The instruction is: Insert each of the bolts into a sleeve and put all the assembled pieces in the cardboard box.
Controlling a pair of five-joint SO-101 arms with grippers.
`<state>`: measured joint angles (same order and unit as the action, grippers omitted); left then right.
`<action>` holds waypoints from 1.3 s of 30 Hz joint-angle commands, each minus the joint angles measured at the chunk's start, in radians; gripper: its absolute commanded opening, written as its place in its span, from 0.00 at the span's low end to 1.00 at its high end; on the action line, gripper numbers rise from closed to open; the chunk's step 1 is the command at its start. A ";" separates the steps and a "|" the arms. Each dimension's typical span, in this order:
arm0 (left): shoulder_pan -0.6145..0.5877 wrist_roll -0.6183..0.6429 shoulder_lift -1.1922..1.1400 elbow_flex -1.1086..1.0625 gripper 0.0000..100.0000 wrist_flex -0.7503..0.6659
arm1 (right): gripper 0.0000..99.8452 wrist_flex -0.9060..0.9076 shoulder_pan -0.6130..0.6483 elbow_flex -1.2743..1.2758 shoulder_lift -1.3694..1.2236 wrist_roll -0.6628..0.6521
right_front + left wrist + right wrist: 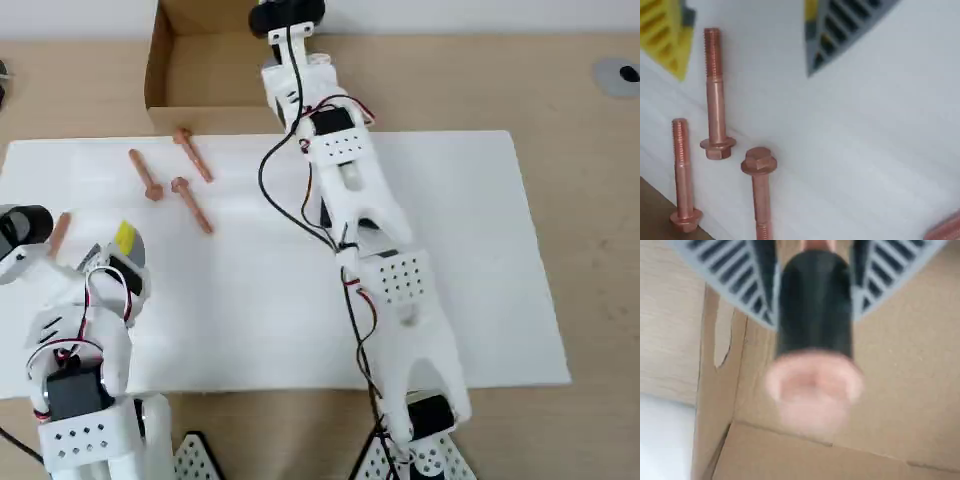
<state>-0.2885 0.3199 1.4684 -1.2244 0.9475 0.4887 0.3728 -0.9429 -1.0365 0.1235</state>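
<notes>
My right gripper (285, 18) hangs over the cardboard box (155, 80) at the table's far side. It is shut on a black sleeve (815, 305) with a copper bolt in it; the bolt's head (812, 385) points down at the box floor (920, 390). Three loose copper bolts (145, 173), (193, 153), (192, 203) lie on the white mat's far left part. A fourth bolt (60, 232) lies by the left edge. My left gripper (110, 248) hovers open over the mat near them. In the left wrist view the bolts (715, 95), (682, 175), (760, 190) lie beyond its fingertips.
The white mat (450, 250) covers most of the wooden table. The right arm stretches across its middle toward the box. A grey disc (615, 75) sits at the table's far right corner.
</notes>
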 commanded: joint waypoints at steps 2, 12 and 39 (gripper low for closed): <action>-0.012 0.000 0.005 0.011 0.18 -0.014 | 0.22 0.031 -0.019 -0.096 0.025 -0.006; -0.012 0.000 0.005 0.012 0.18 -0.014 | 0.23 0.032 -0.021 -0.097 0.028 -0.006; -0.048 -0.325 -0.156 0.089 0.24 0.054 | 0.23 1.301 -0.147 -0.415 0.305 -0.315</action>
<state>-0.3391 -0.0253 1.3932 -1.2121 0.9858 1.7729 0.2608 -1.4262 -0.8109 -0.1465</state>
